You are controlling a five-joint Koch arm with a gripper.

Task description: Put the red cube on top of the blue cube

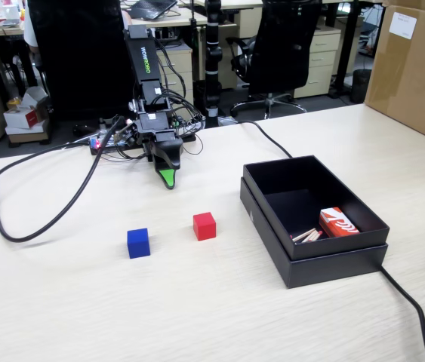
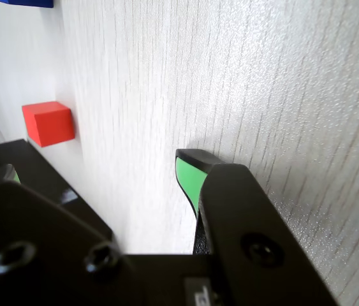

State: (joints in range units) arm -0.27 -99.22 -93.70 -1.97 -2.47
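Note:
The red cube (image 1: 204,225) rests on the pale wooden table, with the blue cube (image 1: 138,243) a short way to its left in the fixed view; the two do not touch. My gripper (image 1: 168,175) hangs tip-down just above the table, behind both cubes and well short of them. In the wrist view the red cube (image 2: 48,123) lies ahead at the left, and only an edge of the blue cube (image 2: 26,2) shows at the top. The gripper (image 2: 96,162) is open: bare table shows between the green-padded finger (image 2: 189,178) and the other jaw, and it holds nothing.
An open black box (image 1: 314,256) stands right of the cubes, holding a red-and-white packet (image 1: 338,222) and some sticks. A black cable (image 1: 16,234) loops over the table's left side, another cable (image 1: 408,302) trails from the box. A cardboard carton (image 1: 416,68) stands at the far right.

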